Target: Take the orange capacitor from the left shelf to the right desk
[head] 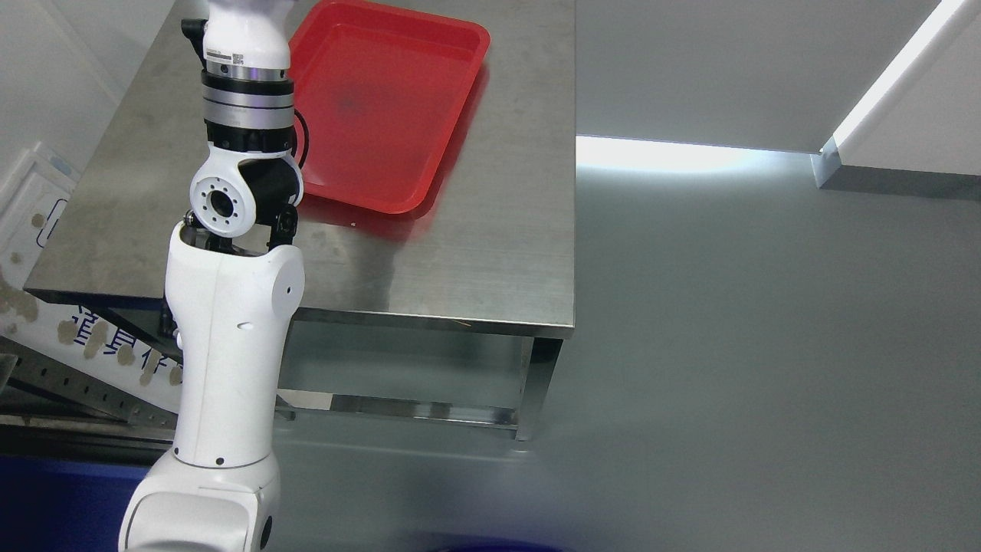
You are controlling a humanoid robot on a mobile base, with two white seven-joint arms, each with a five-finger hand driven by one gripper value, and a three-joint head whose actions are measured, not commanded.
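Left arm (230,345) rises past desk edge (429,318) (hand unseen); red tray (383,107) beyond.

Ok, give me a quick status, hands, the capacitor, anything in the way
Left arm raised over the steel desk; its hand runs off the top edge, grip unknown. Right arm out of view. No orange capacitor visible. Red tray empty on the desk.

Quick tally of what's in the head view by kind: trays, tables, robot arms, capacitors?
Red tray: 1
Steel table: 1
Robot arm, the left, its hand cut off by the top edge: 1
Orange capacitors: 0 visible
Total: 3
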